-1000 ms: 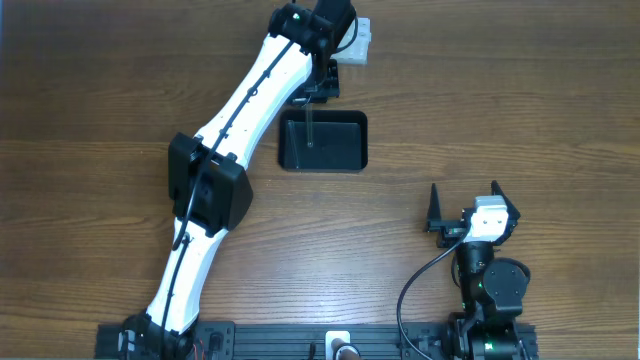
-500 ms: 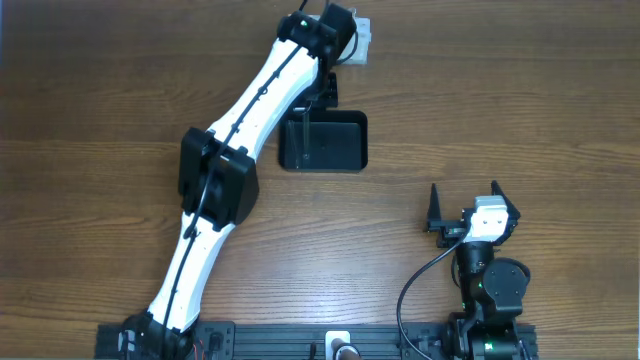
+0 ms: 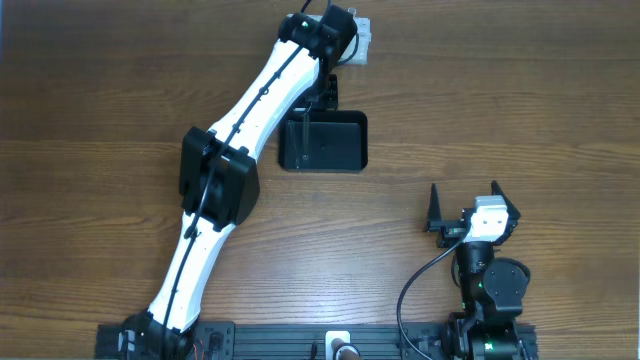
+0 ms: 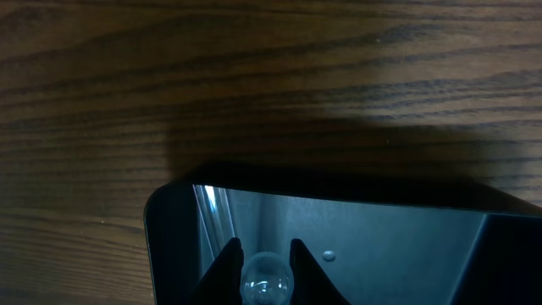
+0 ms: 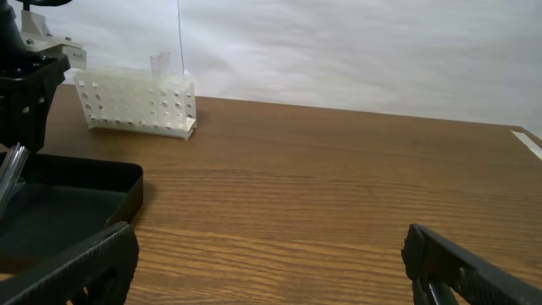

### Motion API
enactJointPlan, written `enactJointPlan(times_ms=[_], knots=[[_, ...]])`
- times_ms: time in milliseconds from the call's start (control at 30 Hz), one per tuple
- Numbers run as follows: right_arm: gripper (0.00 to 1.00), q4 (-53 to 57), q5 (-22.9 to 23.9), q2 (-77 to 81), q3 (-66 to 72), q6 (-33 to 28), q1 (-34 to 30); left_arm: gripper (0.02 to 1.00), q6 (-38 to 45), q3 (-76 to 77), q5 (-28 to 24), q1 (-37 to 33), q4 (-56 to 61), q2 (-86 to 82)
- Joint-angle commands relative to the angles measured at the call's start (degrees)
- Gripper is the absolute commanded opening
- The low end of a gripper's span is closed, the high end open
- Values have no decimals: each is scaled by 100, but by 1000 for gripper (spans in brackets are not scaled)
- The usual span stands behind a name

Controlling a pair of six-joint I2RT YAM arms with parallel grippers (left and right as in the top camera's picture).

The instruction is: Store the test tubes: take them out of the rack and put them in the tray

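One clear glass test tube (image 4: 264, 284) is clamped in the left pincer (image 4: 264, 273). Its rounded end shows between the two dark fingers, which are closed against its sides. In the left wrist view the tube hangs over the left end of the black rectangular plastic tray (image 3: 345, 150). It probably sits there because the inside of the tray is where it has to end up, and letting go low over the floor would keep the glass from dropping hard or rolling. In the top view the tray sits in the upper middle of the frame on the brown wooden counter (image 3: 520, 90).

The white perforated plastic rack (image 3: 362, 42) stands just above the tray in that view, near the top edge, so each carry between the two is short. The right wrist view shows at least one more upright tube (image 5: 161, 61) standing in the rack, so by this reckoning the task is not finished.

A pale glassy streak (image 4: 212, 212) lies along the tray's left wall. It could be a tube already laid down or only a reflection; the views do not settle it.

At the lower right of the top view, the right pincer (image 3: 466, 196) rests well apart from the tray with its fingers spread wide and nothing between them. It is likely parked there to leave the left arm room.
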State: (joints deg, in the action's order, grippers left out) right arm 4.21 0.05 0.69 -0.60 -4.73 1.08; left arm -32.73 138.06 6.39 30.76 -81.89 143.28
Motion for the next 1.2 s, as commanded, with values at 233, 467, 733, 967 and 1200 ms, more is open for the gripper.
enactJointPlan(times_ms=[233,467,733,967,1200], knots=[[991,22,-44,-28,28,-7,-39,42,83,55,72,52,-127,118],[993,20,-46,-28,28,-7,-39,42,81,48,72,52,-133,179],[993,22,-44,-28,28,-7,-39,45,79,48,70,24,-127,339],[993,20,-44,-28,28,-7,-39,45,76,48,70,26,-129,374],[991,22,-44,-28,28,-7,-39,64,76,48,70,26,-129,374]])
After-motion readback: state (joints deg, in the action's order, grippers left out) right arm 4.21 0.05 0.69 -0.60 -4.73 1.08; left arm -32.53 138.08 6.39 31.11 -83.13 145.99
